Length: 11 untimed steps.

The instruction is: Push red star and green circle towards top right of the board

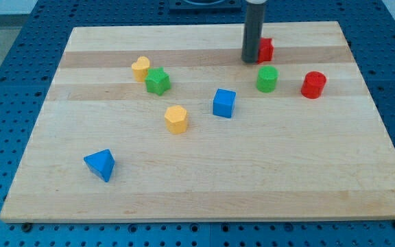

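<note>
The red star (266, 49) lies near the view's top, right of centre, partly hidden behind my rod. My tip (251, 61) rests on the board, touching the red star's left side. The green circle (267, 79) sits just below and slightly right of my tip, a short gap away from the star.
A red cylinder (313, 85) sits right of the green circle. A blue cube (224, 103) lies at the centre. A yellow heart (140, 68), a green star (158, 81), a yellow hexagon (176, 119) and a blue triangle (101, 164) lie to the left. The wooden board (307, 171) ends near the star.
</note>
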### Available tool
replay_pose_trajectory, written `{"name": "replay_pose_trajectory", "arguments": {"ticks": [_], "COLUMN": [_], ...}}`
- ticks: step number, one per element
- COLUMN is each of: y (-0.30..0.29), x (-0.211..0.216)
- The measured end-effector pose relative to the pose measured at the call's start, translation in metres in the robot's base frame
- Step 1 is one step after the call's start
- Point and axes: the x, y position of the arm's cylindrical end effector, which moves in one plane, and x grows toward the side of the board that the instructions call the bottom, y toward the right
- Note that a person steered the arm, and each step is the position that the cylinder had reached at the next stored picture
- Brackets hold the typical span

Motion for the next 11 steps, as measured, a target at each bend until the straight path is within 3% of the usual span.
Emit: {"name": "replay_pose_trajectory", "arguments": {"ticks": [3, 6, 8, 11], "y": [0.051, -0.012, -0.032, -0.027], "x": [-0.049, 0.025, 0.039, 0.107]}}
